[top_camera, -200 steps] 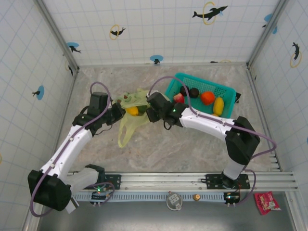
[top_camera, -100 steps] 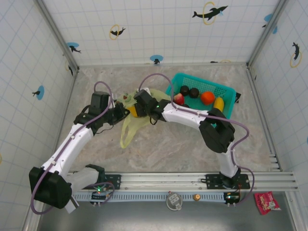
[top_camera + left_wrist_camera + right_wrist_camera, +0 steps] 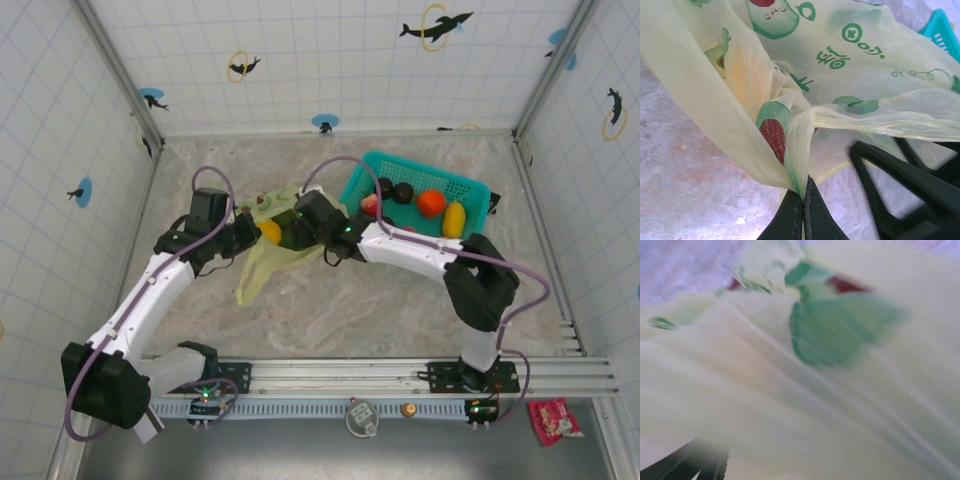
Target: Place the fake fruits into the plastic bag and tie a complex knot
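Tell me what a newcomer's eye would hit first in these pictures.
The yellow-green plastic bag left of table centre, its edge pinched in the left end effector, with the right end effector close against it. Then the teal basket at the back right, holding bright fake fruits.

A translucent yellow-green plastic bag (image 3: 262, 262) is printed with green lettering, green rings and green avocado shapes with dark red-brown centres. A yellow-orange fruit (image 3: 269, 232) shows through it. The mesh basket (image 3: 474, 187) is teal and holds two dark brown fruits (image 3: 385, 187), a red fruit (image 3: 369, 205), an orange-red fruit (image 3: 431, 203) and a yellow fruit (image 3: 454, 219). The table (image 3: 380, 300) is mottled beige and grey, like marble. The walls (image 3: 330, 60) are white with a pale grid, blue dots and black dolphins in yellow rings. The arms (image 3: 150, 295) are white with black joints and purple cables (image 3: 345, 159). The left gripper (image 3: 803, 200) is black.
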You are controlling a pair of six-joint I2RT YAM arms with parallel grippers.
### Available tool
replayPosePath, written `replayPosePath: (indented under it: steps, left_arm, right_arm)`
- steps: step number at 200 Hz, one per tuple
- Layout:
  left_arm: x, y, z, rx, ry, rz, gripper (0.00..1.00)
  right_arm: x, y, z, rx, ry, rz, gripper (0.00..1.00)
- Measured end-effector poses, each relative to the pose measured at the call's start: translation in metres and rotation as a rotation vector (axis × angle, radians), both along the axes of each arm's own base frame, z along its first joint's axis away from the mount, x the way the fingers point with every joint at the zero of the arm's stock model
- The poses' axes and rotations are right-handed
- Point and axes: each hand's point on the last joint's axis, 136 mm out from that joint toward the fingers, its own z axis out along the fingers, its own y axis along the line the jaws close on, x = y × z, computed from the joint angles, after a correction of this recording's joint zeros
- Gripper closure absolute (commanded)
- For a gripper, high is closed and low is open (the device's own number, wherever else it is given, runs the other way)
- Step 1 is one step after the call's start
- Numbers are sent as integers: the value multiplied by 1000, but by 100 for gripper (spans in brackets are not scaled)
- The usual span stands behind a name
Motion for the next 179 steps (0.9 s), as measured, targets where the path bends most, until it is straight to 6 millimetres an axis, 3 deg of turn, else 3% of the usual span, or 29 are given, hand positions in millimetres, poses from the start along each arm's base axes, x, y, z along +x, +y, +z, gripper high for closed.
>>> replayPosePath:
  steps: [25, 43, 76, 129, 141, 157, 167, 179]
  left_arm:
    - [0, 3, -3, 26, 11, 5, 100]
    - [0, 4, -4, 30, 15, 3, 100]
    - [0, 4, -4, 27, 15, 6, 100]
    - [2, 2, -2, -4, 24, 37, 100]
    - [2, 2, -1, -9, 25, 42, 100]
    - [2, 2, -1, -17, 29, 50, 100]
    - [2, 1, -1, -20, 29, 51, 100]
    - [3, 1, 0, -22, 28, 53, 100]
  right_arm:
    - [-21, 1, 42, 127, -20, 87, 25]
    - [-44, 3, 62, 217, -12, 179, 25]
    - [-74, 10, 82, 343, 30, 317, 24]
    - [-104, 28, 110, 520, 106, 507, 28]
    - [-104, 28, 113, 530, 107, 507, 28]
    - [-87, 13, 124, 542, 71, 447, 29]
    - [-66, -8, 132, 554, 28, 369, 29]
    - [-29, -55, 137, 561, -26, 212, 32]
